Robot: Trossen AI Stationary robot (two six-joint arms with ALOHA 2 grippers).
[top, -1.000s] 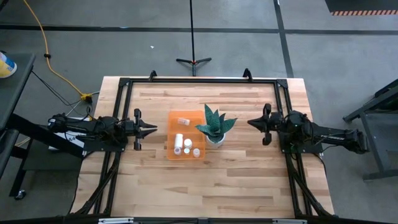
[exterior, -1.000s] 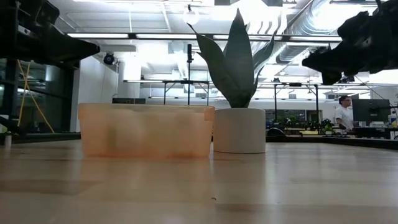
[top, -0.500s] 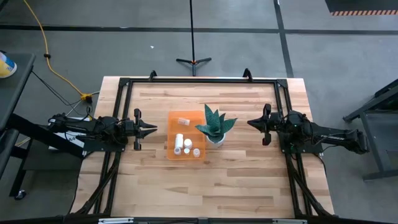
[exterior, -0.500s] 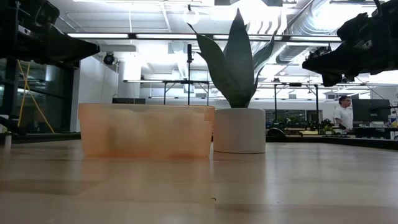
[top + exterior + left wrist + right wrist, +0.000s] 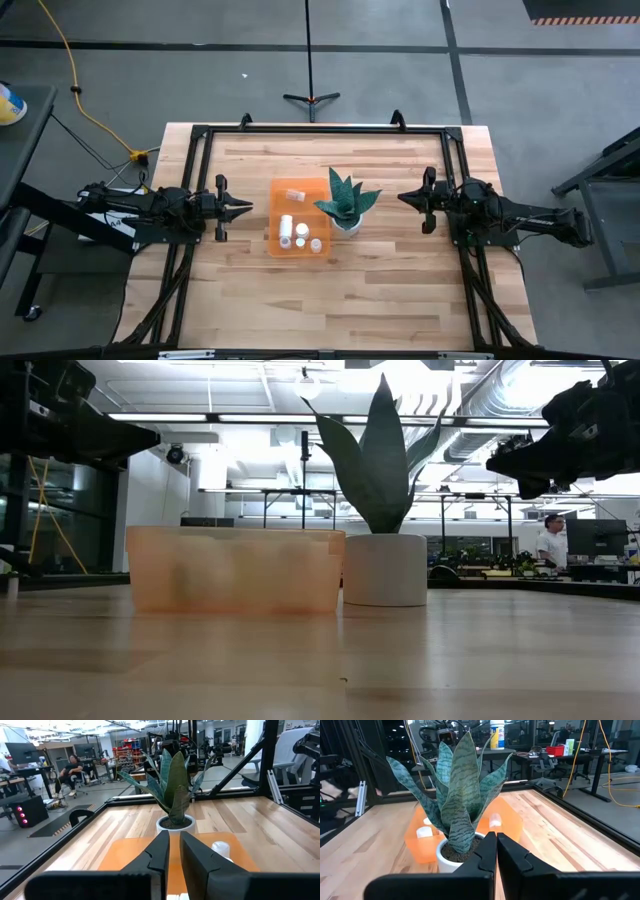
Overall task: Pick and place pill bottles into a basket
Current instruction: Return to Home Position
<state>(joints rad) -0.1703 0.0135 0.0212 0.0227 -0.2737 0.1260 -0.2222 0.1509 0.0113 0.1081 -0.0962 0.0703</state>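
The orange basket (image 5: 300,231) stands on the table's middle, and also shows in the low view (image 5: 235,568). Several white pill bottles lie and stand in it: one lies at its far end (image 5: 294,193), the others cluster at its near end (image 5: 301,236). One bottle (image 5: 220,849) shows in the left wrist view, and others (image 5: 495,821) in the right wrist view. My left gripper (image 5: 250,207) is slightly open and empty, held above the table to the left of the basket. My right gripper (image 5: 400,197) is shut and empty, to the right of the plant.
A small white pot with a teal spiky plant (image 5: 345,205) stands against the basket's right side, between it and my right gripper. A black frame (image 5: 320,129) runs around the table's edges. Bare wood lies on the near side of the basket (image 5: 330,300).
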